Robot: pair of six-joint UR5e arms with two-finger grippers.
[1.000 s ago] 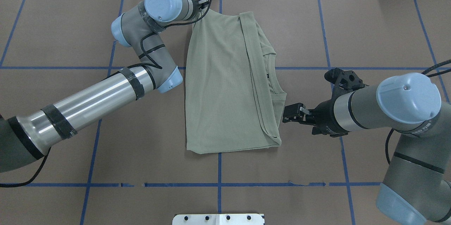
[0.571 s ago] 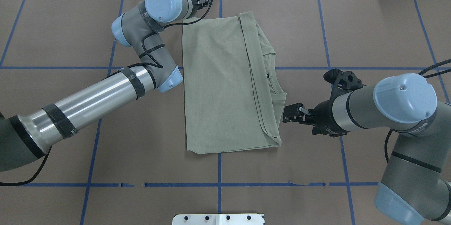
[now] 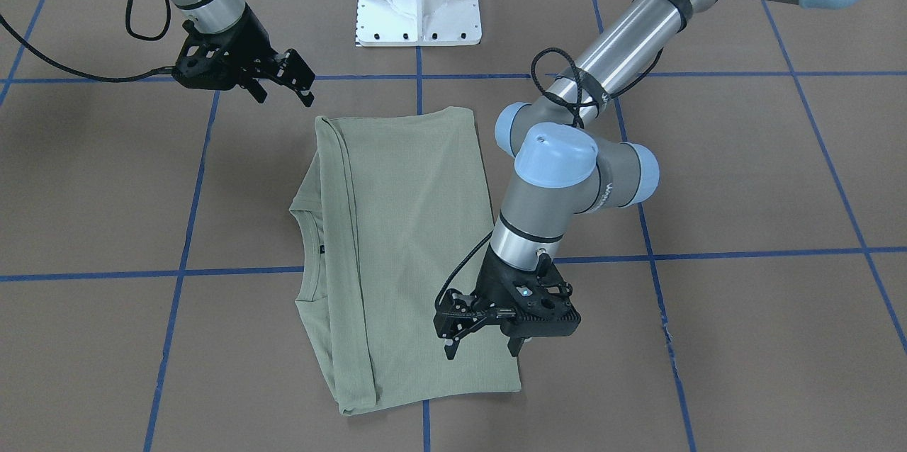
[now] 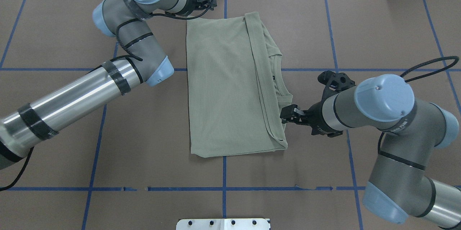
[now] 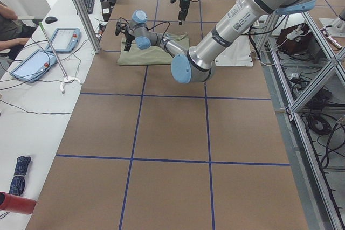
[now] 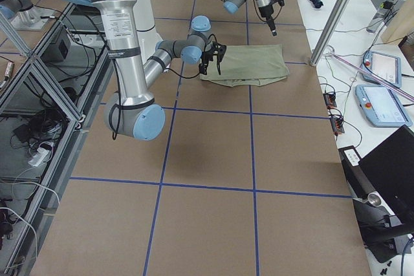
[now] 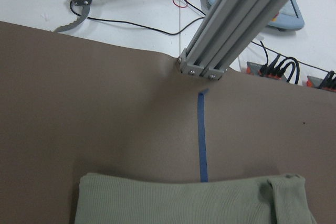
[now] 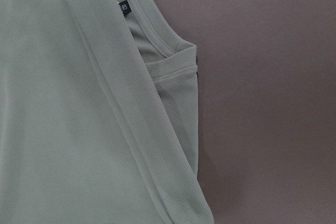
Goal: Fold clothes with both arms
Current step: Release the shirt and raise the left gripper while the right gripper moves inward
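The shirt (image 4: 223, 85) lies flat at the middle of the table (image 4: 378, 24), folded lengthwise into a rough rectangle. It is olive-green, finely ribbed knit, with fairly straight edges. Along the robot's right side the top layer stops short, and the round collar (image 4: 276, 82) and a shoulder peek out from under it, with a small black label (image 8: 124, 7) inside the neck. The left gripper (image 3: 482, 351) hangs above the shirt's far left corner, fingers spread and holding nothing (its wrist camera sees the cloth's edge and brown table beyond). The right gripper (image 4: 284, 116) hovers just beside the shoulder edge, also spread and empty.
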